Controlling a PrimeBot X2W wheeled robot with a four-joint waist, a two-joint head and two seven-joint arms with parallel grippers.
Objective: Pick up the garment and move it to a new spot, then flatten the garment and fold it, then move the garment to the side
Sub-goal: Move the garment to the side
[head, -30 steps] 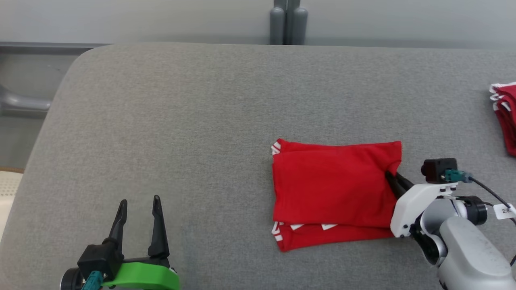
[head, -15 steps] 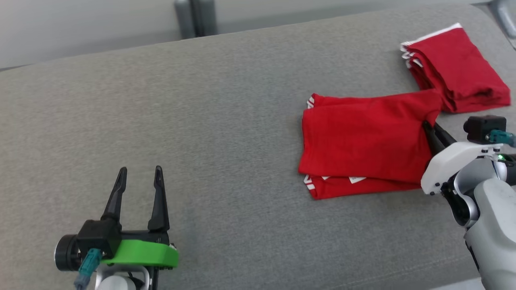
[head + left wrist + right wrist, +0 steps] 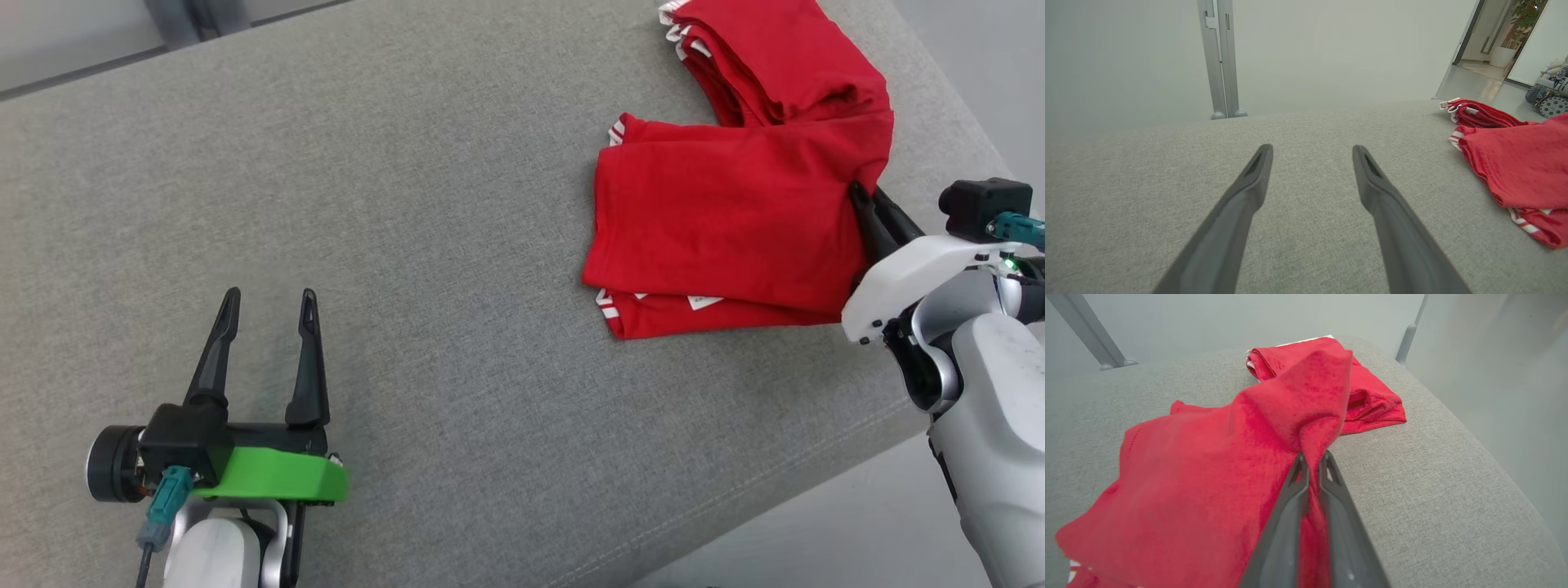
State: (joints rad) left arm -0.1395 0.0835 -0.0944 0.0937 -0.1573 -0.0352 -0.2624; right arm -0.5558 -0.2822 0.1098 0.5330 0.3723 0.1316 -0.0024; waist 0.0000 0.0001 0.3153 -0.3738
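The garment (image 3: 718,220) is a folded red piece with white trim, lying on the grey padded table (image 3: 457,229) toward its right side. My right gripper (image 3: 859,196) is shut on the garment's right edge, and the cloth (image 3: 1241,465) bunches up between its two fingers (image 3: 1290,498). That lifted corner reaches against a stack of folded red garments (image 3: 775,57) at the far right. My left gripper (image 3: 265,304) stands open at the lower left above bare table, its fingers (image 3: 1249,183) apart with nothing between them. From the left wrist view the garment (image 3: 1523,167) lies off to the right.
The table's rounded right edge (image 3: 939,114) runs close to the stack, with floor beyond it. A grey post (image 3: 1218,61) stands behind the table's far edge. A wheeled machine (image 3: 1549,94) sits to the right of a doorway far off.
The head camera has swung to the right, bringing the red stack into view. My right gripper has dragged the garment toward that stack, and its held corner now meets it. The left gripper stays open.
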